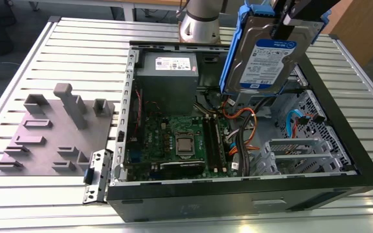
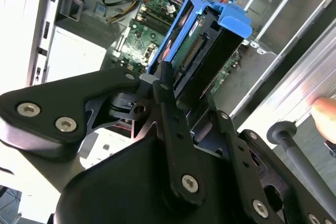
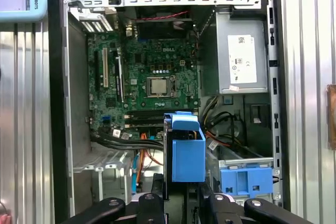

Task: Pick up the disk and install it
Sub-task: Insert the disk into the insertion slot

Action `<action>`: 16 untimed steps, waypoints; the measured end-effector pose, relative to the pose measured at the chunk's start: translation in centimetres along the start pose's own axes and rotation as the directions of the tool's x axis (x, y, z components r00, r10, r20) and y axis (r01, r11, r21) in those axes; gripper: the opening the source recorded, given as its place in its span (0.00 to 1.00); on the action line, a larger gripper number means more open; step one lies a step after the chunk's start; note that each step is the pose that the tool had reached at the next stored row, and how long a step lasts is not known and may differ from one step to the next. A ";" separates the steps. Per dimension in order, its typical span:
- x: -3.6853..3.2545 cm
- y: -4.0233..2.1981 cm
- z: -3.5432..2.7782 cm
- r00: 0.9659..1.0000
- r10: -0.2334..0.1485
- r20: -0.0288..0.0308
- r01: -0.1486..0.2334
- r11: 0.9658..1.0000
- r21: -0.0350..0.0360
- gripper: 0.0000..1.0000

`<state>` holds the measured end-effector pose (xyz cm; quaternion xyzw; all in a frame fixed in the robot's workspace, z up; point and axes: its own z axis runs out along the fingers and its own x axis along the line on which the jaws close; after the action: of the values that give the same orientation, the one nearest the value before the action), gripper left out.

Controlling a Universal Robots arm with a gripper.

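One grey fixture plate (image 1: 50,141) lies on the slatted surface (image 1: 37,213) at the exterior view's left; rightward, the disk (image 1: 264,63) hangs upright over the open computer case (image 1: 238,199), label showing, hiding the bay behind. In the second wrist view the end effector (image 2: 186,90) grips it, connector visible.

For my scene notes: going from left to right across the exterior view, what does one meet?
Grey plastic fixture plate with upright blocks → green rectangular motherboard → silver rectangular disk in blue rails.
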<state>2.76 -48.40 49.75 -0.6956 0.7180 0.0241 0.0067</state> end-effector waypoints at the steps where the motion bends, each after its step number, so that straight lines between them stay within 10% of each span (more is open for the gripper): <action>1: 0.22 -0.01 0.00 1.000 0.000 0.000 0.000 1.000 0.000 0.35; 16: 3.32 -0.10 -0.12 1.000 0.000 0.000 0.000 1.000 0.000 0.35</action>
<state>2.76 -51.72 49.72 -0.6956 0.7180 0.0241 0.0067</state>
